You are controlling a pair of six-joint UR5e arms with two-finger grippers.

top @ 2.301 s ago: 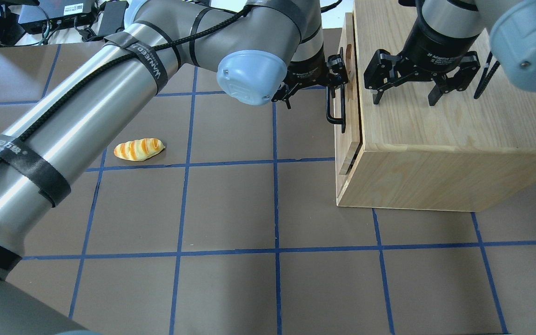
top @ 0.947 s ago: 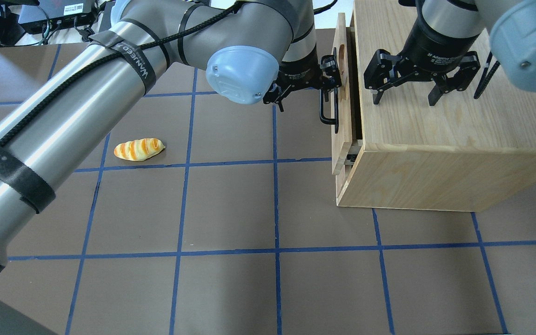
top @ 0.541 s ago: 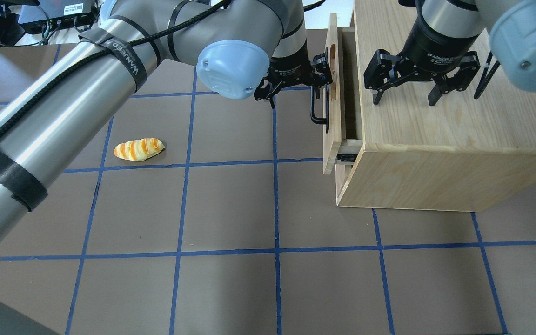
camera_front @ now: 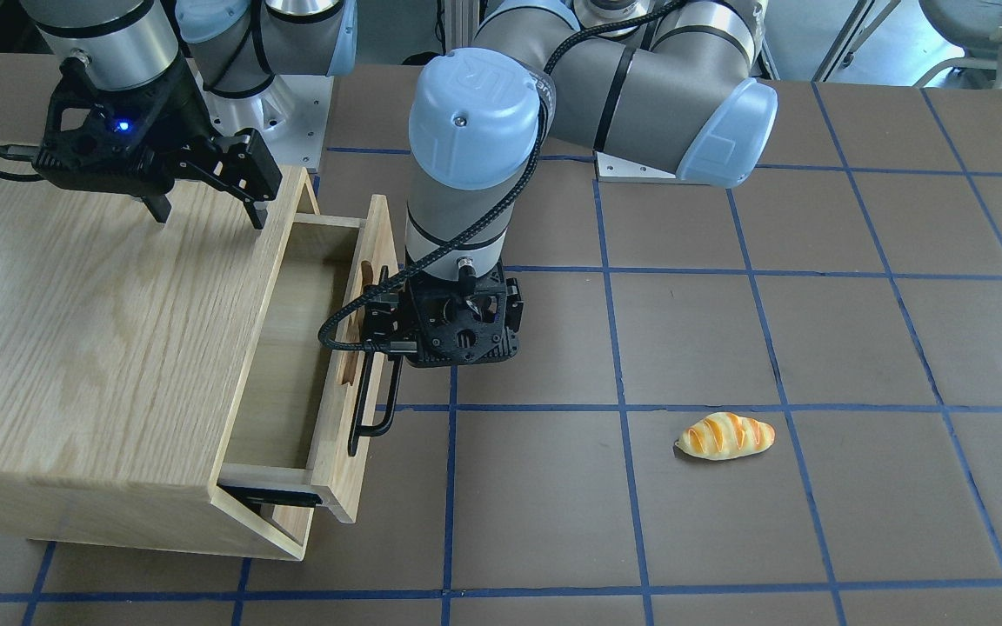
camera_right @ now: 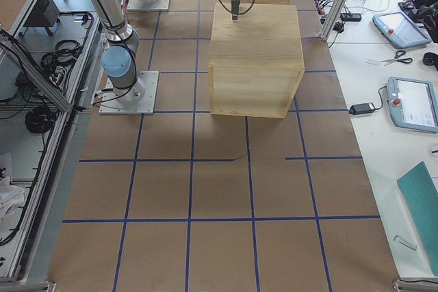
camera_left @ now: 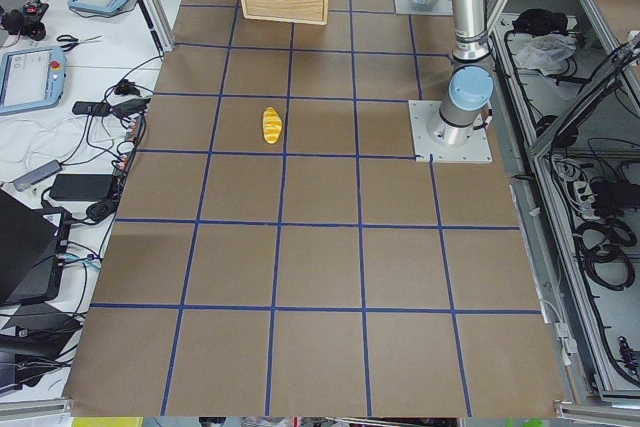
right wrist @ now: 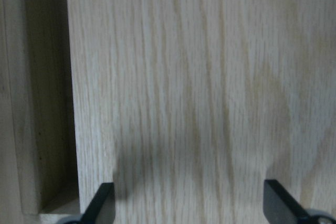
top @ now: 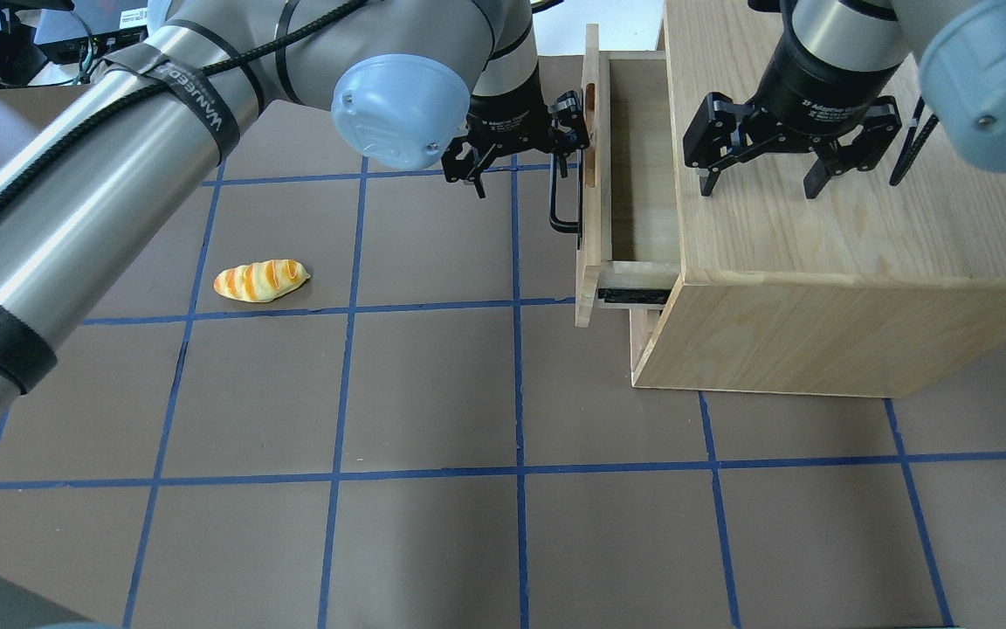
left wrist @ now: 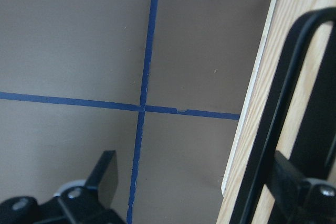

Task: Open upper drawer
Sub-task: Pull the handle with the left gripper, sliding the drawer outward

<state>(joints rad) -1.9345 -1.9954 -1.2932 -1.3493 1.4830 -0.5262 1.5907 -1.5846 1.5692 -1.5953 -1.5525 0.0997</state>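
So the upper drawer [top: 638, 201] is sticking partway out of the oak cabinet [top: 861, 253], on the side facing the robot's left. You can look straight down into its bare wooden inside, and a black slide rail [top: 634, 297] shows along its near side.

The left gripper [top: 520, 166] is right at the drawer front. Its fingers [left wrist: 105, 174] are spread apart, not pinching anything. In the left wrist view one finger is tucked in behind the black bar handle [top: 557, 205], hooked on it, and the other hangs out over the bare tabletop [top: 424, 393].

The right gripper [top: 758, 179] points down at the flat top of the cabinet, fingers spread wide with nothing between them. The tips are super close to the wood, but I honestly can't tell if they touch it.

There's also a little striped toy bread roll [top: 260, 280] lying on the tabletop, well apart from the cabinet, over on the left arm's side.
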